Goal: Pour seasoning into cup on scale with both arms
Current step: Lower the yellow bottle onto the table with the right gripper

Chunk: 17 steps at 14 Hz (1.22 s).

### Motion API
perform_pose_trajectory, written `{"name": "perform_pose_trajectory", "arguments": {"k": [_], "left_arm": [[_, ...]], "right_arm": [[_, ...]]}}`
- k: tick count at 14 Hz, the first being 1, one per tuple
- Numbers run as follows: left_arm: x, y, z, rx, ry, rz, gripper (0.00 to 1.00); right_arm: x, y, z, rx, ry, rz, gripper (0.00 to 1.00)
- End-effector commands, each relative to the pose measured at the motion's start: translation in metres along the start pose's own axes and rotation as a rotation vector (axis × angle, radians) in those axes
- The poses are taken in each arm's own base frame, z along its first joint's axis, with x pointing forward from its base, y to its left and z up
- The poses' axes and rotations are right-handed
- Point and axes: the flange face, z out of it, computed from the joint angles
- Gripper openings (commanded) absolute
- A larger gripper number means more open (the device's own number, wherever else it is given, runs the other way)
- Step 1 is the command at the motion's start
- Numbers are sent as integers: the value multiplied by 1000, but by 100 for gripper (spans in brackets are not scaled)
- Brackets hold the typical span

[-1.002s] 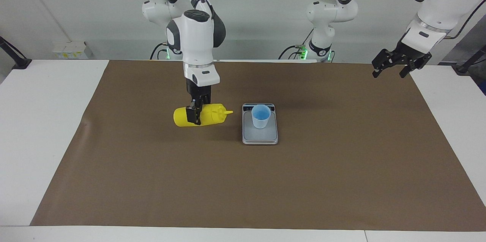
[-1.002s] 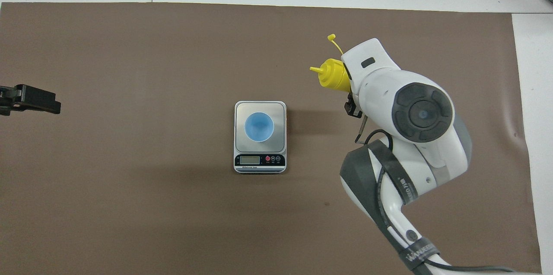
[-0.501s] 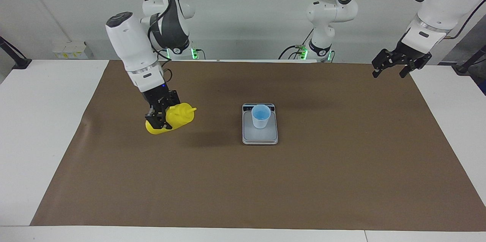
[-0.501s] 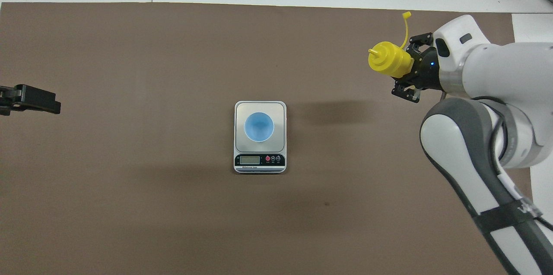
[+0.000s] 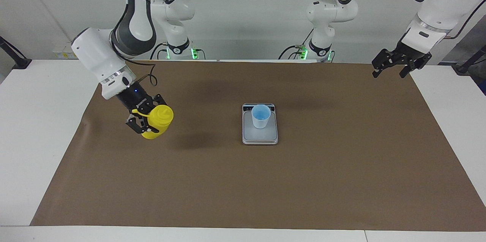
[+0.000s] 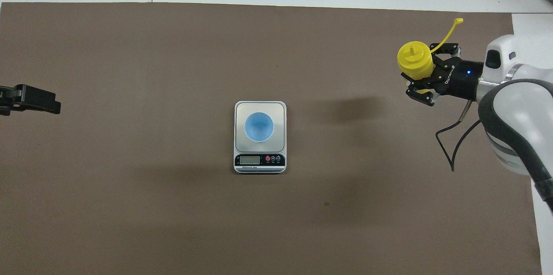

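One bottle (image 5: 157, 120) base, tool-hidden (image 5: 146, 122).

A robotics lab, set up for testing. Two white jointed robot arms (image 5: 114, 44) with dark grey joints are bolted at the far edge of a plain white table (image 5: 38, 120), green status lights glowing at their bases. A flat brown paper mat (image 5: 303, 181) covers the worktop. Black cables hang against a bare pale wall (image 5: 258, 6).
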Motion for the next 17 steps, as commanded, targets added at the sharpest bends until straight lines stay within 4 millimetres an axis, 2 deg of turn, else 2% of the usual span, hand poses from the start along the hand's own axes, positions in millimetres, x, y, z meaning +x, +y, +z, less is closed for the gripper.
{"name": "perform_pose_trajectory", "arguments": {"k": [1,7,17], "left_arm": [[-9,-2,-1,-8,-4,-14,100],[-9,-2,-1,-8,-4,-14,100],[-9,-2,-1,-8,-4,-14,100]], "right_arm": [[-25,-10,7,-42,77,26,0],[-70,-32,29,-123,255,157,0],[-100,-59,53,-198,369,251,0]]}}
